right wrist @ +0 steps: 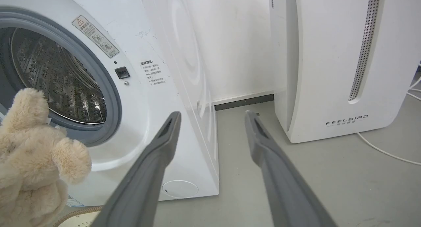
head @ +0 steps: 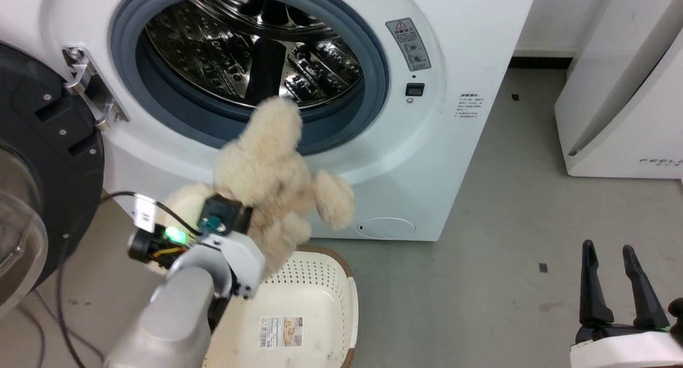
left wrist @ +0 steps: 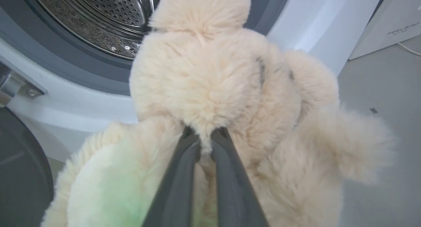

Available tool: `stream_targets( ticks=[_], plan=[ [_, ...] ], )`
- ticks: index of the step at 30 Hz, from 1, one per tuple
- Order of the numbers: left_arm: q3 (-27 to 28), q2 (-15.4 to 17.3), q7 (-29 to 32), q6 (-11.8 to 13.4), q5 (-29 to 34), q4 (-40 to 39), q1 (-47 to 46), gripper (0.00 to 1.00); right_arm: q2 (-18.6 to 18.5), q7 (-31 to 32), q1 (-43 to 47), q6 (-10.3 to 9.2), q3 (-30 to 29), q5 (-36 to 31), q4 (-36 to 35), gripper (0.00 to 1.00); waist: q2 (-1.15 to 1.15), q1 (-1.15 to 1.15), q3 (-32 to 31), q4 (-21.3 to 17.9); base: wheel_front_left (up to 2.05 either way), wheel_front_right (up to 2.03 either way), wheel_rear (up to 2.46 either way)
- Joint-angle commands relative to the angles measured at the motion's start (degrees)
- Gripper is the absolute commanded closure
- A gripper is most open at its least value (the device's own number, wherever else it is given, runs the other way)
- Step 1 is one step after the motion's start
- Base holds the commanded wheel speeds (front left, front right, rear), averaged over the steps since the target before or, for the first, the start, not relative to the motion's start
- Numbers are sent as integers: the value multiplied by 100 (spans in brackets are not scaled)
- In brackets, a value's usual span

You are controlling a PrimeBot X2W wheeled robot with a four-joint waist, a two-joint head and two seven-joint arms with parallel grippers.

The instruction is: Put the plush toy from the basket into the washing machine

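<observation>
The cream-beige plush toy (head: 272,170) hangs in the air just before the washing machine's (head: 469,48) grey gasket, above the basket (head: 315,282). My left gripper (left wrist: 205,138) is shut on the plush toy (left wrist: 213,88), its two dark fingers pinching the fur from below. The toy's top reaches the lower lip of the open drum (head: 251,48). The basket's inside holds just its paper label. My right gripper (head: 611,250) stands open at the lower right with nothing between its fingers. The plush toy (right wrist: 33,148) also appears at the left of the right wrist view.
The black-framed glass door (head: 42,186) is swung open at the left. A white slanted FEELBIRD appliance (head: 629,101) stands on the right on the grey floor (head: 507,240). Cables trail on the floor at the lower left and by the appliance.
</observation>
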Motion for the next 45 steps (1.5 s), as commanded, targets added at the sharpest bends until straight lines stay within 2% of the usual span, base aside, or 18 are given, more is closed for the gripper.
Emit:
stream_targets(
  ticks=[1, 8, 17, 25, 31, 32, 45],
  plan=[
    [82, 66, -67, 60, -43, -136, 34, 100, -3, -26, -21, -4, 18, -29, -27, 0, 0, 1, 57, -35, 0, 0, 0],
    [547, 291, -68, 196, -141, -652, -293, 100, -3, -26, -243, -4, 52, -5, -100, 0, 0, 1, 462, -250, 0, 0, 0],
    [987, 528, -68, 315, -161, -740, -1120, 100, -3, -26, -724, -4, 66, 110, -147, 0, 0, 1, 1339, -719, 0, 0, 0],
    [1221, 775, -68, 335, -115, -696, -1975, 100, -3, -26, -1043, -4, 154, 256, -188, 0, 0, 1, 2008, -1041, 0, 0, 0],
    [1366, 1084, -68, 316, -76, -543, -2755, 100, -3, -26, -1336, -4, 225, 394, -234, 0, 0, 1, 2566, -1316, 0, 0, 0],
    [1441, 1215, -68, 319, -82, -474, -3059, 100, -3, -26, -1438, -4, 247, 443, -249, 0, 0, 1, 2749, -1410, 0, 0, 0],
    [1584, 1643, -68, 441, 68, -269, -4436, 100, -3, -26, -1753, -4, 319, 635, -340, 0, 0, 1, 3467, -1718, 0, 0, 0]
  ],
)
